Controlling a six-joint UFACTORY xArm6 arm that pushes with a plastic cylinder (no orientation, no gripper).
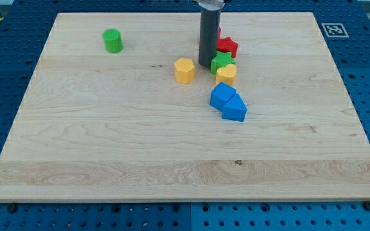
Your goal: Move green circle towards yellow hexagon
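Camera view: you are looking at one wooden board on a blue perforated bench, with a single rod standing over it.
Jaws: you are working with none; the arm is ending in a plain dark rod, so nothing is opening, closing or holding anything.
My tip: it is resting on the board near the view's top centre, inside the cluster of blocks.
Neighbours of the tip: the yellow hexagon is sitting just beside it toward the view's left; a green star-like block, a red block and a second yellow block are crowding its right side.
Further blocks: two blue blocks, touching each other, are lying below the tip toward the view's bottom right.
Green circle: it is standing well apart from the tip, far toward the view's upper left, alone and upright, a short bright green cylinder with a flat top.
Step in hand: you are, by my judgement, at the approach stage; the circle is looking untouched.
Next move: you are needing to bring the tip round to the circle's far left side, then push it rightward and slightly downward toward the hexagon.
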